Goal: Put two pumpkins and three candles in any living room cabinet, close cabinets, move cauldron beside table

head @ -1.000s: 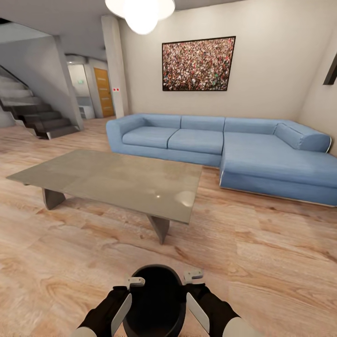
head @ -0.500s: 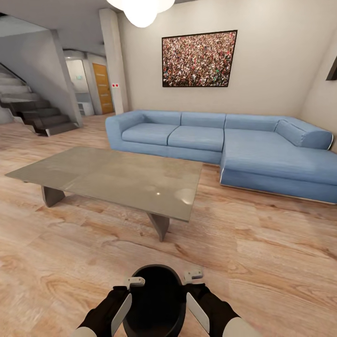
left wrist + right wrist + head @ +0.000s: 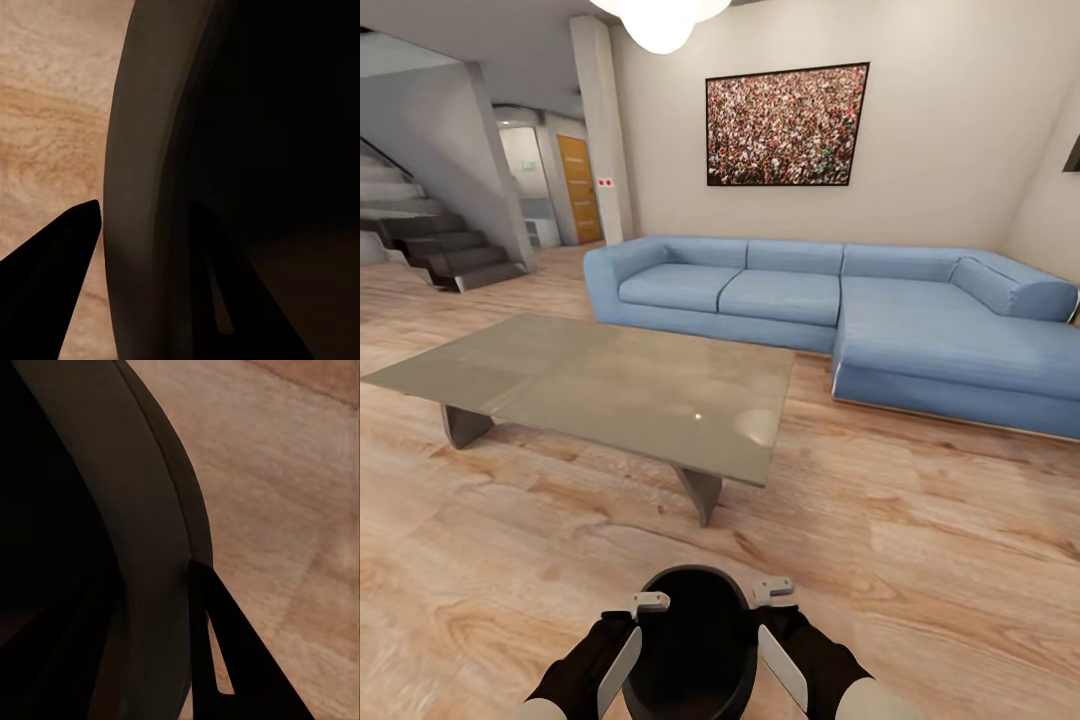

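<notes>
Here the black cauldron (image 3: 695,640) sits low in front of the robot above the wood floor (image 3: 920,560), left pincer (image 3: 648,603) and right pincer (image 3: 772,590) each clamped on its rim, w/ grey coffee table (image 3: 600,385) ahead, blue sofa (image 3: 840,310) behind it.

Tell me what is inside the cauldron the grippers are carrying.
The cauldron looks empty: the head view shows only a dark interior, though its depths are too black to be sure. The left gripper and right gripper clamp its rim, one finger inside.
</notes>
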Controlling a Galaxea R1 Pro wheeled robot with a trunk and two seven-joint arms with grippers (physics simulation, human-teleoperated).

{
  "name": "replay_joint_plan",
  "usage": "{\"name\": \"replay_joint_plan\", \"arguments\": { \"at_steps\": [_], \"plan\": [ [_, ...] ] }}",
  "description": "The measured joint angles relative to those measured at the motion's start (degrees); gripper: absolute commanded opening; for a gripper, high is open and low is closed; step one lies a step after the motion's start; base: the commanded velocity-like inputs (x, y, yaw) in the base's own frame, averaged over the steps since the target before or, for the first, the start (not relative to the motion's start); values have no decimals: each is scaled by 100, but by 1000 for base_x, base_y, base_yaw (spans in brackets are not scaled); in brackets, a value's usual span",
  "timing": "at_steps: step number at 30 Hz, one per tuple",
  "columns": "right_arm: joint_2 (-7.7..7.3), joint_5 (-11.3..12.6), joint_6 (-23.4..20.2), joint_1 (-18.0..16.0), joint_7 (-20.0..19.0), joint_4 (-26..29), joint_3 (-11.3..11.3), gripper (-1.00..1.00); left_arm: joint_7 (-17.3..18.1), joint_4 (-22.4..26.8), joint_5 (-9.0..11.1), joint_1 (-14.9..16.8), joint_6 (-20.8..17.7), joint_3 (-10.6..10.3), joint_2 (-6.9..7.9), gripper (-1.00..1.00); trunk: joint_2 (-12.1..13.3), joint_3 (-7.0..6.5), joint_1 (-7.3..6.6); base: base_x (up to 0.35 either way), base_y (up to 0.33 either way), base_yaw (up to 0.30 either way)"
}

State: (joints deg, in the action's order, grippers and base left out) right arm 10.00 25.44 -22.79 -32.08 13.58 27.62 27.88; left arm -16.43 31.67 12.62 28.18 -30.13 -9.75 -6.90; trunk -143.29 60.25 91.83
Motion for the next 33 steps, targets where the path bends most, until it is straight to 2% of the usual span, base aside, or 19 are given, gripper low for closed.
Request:
{"name": "replay_joint_plan", "arguments": {
  "at_steps": [33],
  "plan": [
    [0,1,0,-1,1,0,1,-100,0,0,1,0,0,0,0,-100,0,0,0,161,0,0]
  ]
}}
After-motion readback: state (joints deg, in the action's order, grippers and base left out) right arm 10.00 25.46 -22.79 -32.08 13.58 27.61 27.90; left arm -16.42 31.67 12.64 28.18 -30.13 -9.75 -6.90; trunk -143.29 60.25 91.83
